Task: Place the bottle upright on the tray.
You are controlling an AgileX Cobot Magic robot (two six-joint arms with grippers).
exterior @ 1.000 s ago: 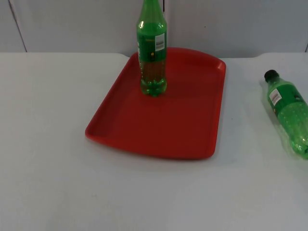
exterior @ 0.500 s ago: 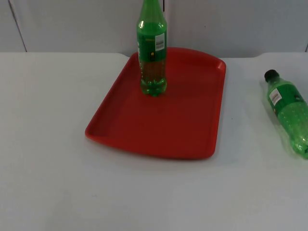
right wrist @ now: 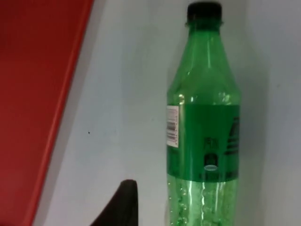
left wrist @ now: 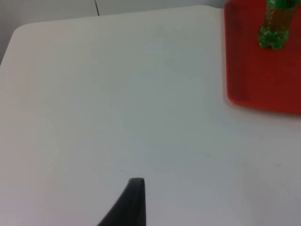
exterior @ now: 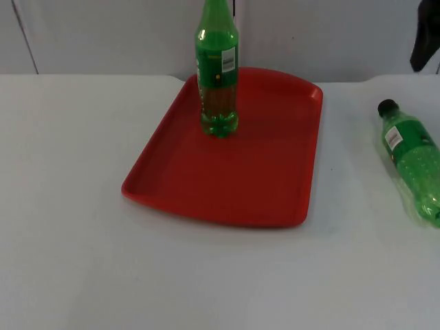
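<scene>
Top view: one green soda bottle (exterior: 218, 69) stands upright on the red tray (exterior: 227, 185), near its far edge, so that part looks done. A second green bottle with a black cap (exterior: 412, 161) lies on its side on the white table (exterior: 69, 206), well apart from the tray on the right; by my judgement it is what is left to lift, turn upright and set down. The tray carries nothing but the standing bottle. A dark piece of the right arm (exterior: 426, 34) hangs above the lying bottle.

Left wrist view: the left gripper (left wrist: 131, 207) waits over bare table, the tray and standing bottle beyond it; whether its fingers are spread I cannot tell.

Right wrist view: the right gripper (right wrist: 123, 207) hovers just beside the lying bottle, not holding it, the tray's edge nearby. Its opening cannot be judged.
</scene>
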